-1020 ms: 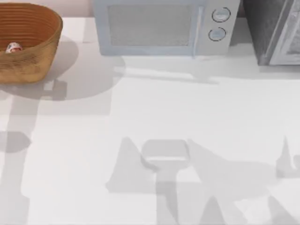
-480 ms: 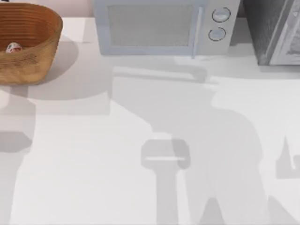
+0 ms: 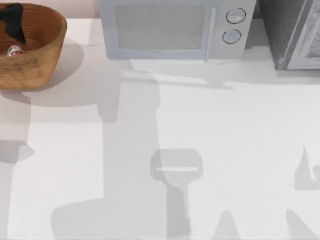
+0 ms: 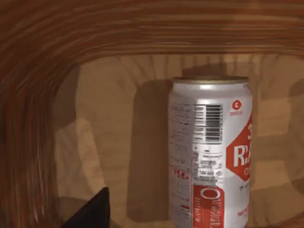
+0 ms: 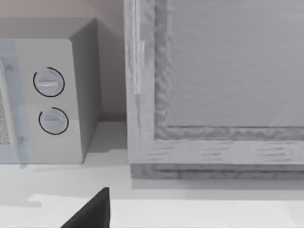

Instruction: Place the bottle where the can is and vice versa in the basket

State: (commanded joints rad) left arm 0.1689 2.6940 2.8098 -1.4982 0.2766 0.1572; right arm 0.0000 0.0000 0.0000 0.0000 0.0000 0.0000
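Left wrist view faces the white-and-red aluminium can (image 4: 209,152) lying on its side inside the orange-brown woven wicker basket (image 3: 40,60) at the tabletop's far left corner; light, smooth and dentable, it is best gripped mid-body. Whether the left claw (image 3: 12,22) is open cannot be told.

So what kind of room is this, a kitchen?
Probably a kitchen counter, in a rendered scene. A pale blue-grey microwave with two round dials stands at the back of the white table, and an orange-brown woven wicker basket holds a red-and-white drink can.

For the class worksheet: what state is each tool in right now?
Left tool: over the basket, above the can; state cannot be told.
Right tool: cannot be told.
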